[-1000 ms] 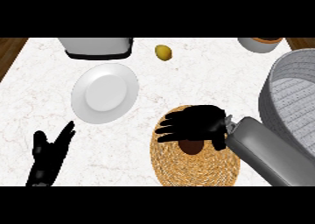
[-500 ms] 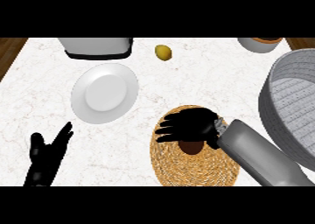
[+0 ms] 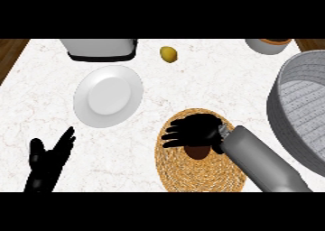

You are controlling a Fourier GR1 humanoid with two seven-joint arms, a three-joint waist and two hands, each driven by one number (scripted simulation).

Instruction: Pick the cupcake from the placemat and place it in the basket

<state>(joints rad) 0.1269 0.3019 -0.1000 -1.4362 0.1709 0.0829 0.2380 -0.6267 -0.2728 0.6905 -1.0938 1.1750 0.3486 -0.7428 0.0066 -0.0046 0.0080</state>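
The black right hand [image 3: 192, 131] is open over a brown cupcake [image 3: 197, 152] on the round woven straw placemat [image 3: 198, 173]; the grey woven basket [image 3: 302, 113] sits just beside the placemat.

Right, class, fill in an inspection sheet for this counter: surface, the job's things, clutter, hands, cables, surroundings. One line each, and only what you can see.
Surface: white marbled counter, wood showing at both upper corners.
Job's things: round woven placemat; brown cupcake on it, mostly hidden under the right hand; grey basket at the right edge, cut off by the frame.
Clutter: white plate; small yellow fruit; grey appliance at the top edge; a container at top right, partly cut off.
Hands: right hand open over the cupcake; left hand resting open at lower left.
Cables: nothing seen.
Surroundings: only wood seen beyond the counter.
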